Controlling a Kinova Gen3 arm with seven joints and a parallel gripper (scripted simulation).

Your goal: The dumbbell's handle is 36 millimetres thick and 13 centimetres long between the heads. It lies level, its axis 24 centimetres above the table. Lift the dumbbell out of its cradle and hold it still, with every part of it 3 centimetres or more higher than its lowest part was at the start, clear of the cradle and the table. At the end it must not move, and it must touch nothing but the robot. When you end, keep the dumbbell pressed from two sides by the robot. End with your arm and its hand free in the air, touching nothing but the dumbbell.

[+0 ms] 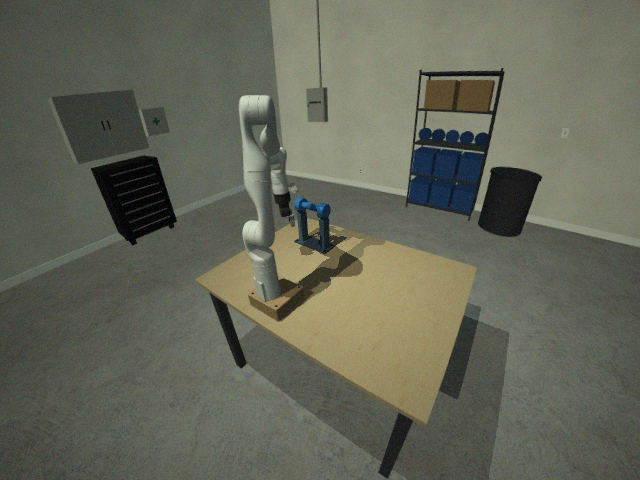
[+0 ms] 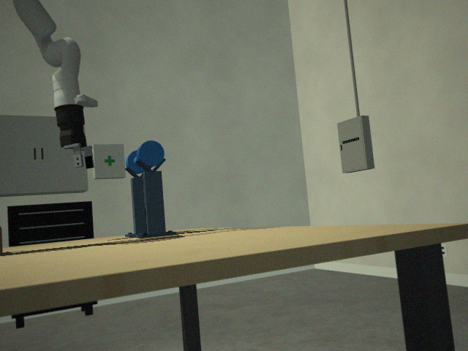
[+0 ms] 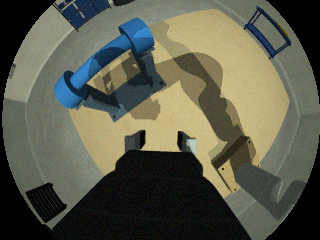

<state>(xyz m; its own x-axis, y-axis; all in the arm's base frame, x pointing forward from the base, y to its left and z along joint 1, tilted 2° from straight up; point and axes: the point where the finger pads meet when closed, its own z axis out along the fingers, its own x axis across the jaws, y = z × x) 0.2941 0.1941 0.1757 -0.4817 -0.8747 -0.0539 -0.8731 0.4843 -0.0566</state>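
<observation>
A blue dumbbell (image 1: 312,207) lies level in the forks of a dark blue cradle (image 1: 313,233) near the far edge of the wooden table. It also shows end-on in the exterior view (image 2: 147,154) and from above in the wrist view (image 3: 103,62). My gripper (image 1: 289,219) is open and empty. It points down and hangs beside the dumbbell, apart from it, with its fingertips about level with the dumbbell. In the exterior view the gripper (image 2: 82,160) is left of the cradle (image 2: 147,204). In the wrist view both fingers stand wide with only table between them.
My arm's base stands on a wooden block (image 1: 275,300) at the table's near-left edge. A shelf rack (image 1: 453,142) with blue bins, a black bin (image 1: 508,200) and a black drawer cabinet (image 1: 134,197) stand away on the floor.
</observation>
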